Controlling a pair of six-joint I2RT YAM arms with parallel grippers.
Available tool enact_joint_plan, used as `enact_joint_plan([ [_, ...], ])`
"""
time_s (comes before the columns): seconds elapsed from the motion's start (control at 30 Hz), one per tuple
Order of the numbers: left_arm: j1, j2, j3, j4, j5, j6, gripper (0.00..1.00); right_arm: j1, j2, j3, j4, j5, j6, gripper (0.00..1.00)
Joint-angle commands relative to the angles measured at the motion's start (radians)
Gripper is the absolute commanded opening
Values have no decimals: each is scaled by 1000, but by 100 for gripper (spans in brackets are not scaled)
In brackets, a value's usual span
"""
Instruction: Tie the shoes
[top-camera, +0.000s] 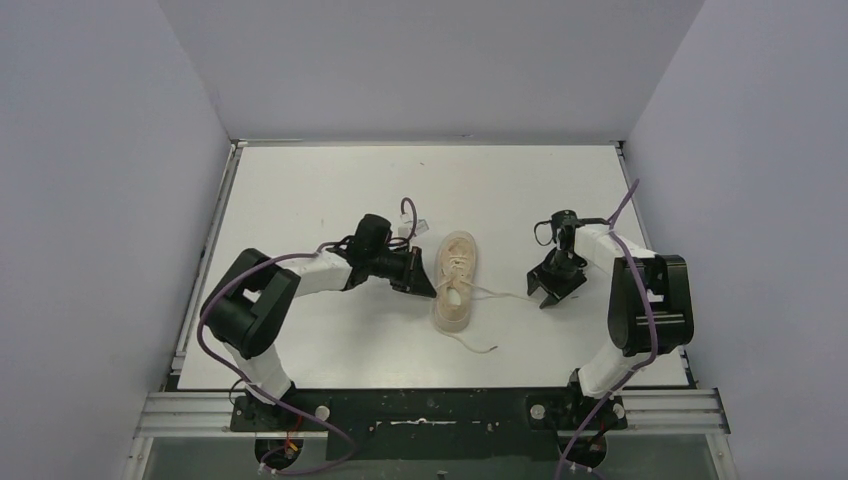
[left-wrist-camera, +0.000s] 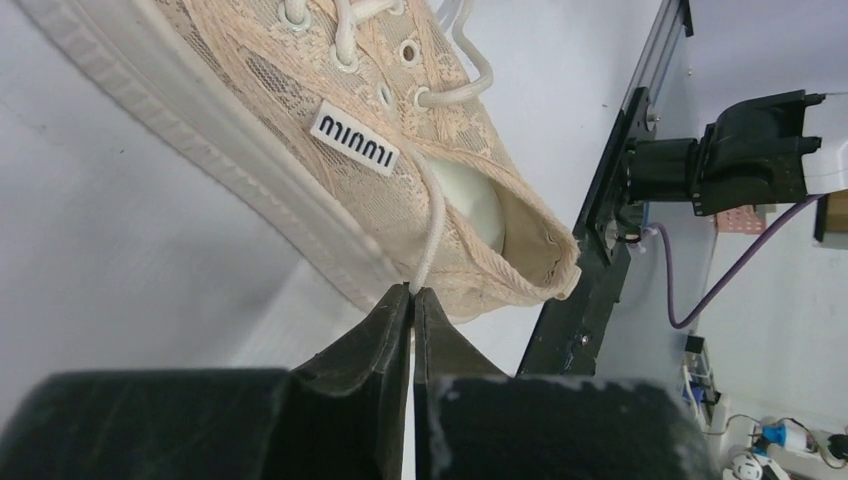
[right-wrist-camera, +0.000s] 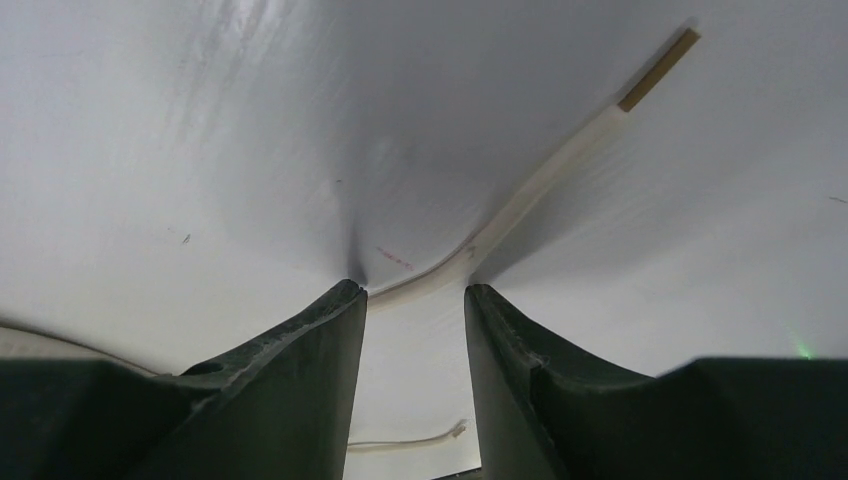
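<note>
The cream-beige sneaker (top-camera: 455, 280) lies on the white table (top-camera: 330, 190), toe to the back. My left gripper (top-camera: 425, 282) is at its left side, shut on a thin cream lace (left-wrist-camera: 432, 235) that runs up to the eyelets; in the left wrist view the sneaker (left-wrist-camera: 300, 170) fills the top. My right gripper (top-camera: 548, 298) is open, to the right of the sneaker, tips down at the table. In the right wrist view another lace (right-wrist-camera: 540, 185) lies on the table just ahead of my open fingertips (right-wrist-camera: 415, 290). A loose lace end (top-camera: 480, 346) trails in front of the sneaker.
A small white clip with a purple cable loop (top-camera: 408, 222) lies behind the left gripper. Grey walls close the table on three sides. A metal rail (top-camera: 430, 410) runs along the near edge, with the arm bases on it.
</note>
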Motion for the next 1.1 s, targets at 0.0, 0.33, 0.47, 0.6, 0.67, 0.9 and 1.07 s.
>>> enact_joint_plan([
  [0.0, 4, -94, 54, -125, -61, 74, 0, 14, -19, -18, 30, 77, 36, 42],
  [0.33, 4, -126, 212, -402, -148, 188, 0, 98, -84, 105, 23, -16, -545, 63],
  [0.47, 6, -114, 250, -449, -158, 221, 0, 159, -173, 90, 89, -105, -712, 67],
  [0.6, 10, -103, 267, -463, -146, 232, 0, 197, -236, 101, 167, -145, -944, 67],
  [0.67, 8, -94, 277, -467, -129, 235, 0, 219, -282, 78, 196, -161, -1108, 67],
  [0.9, 11, -87, 277, -459, -109, 242, 0, 216, -256, -16, 146, -261, -1608, 63],
  [1.07, 18, -84, 266, -421, -76, 238, 0, 217, -171, -28, 196, -325, -1703, 54],
])
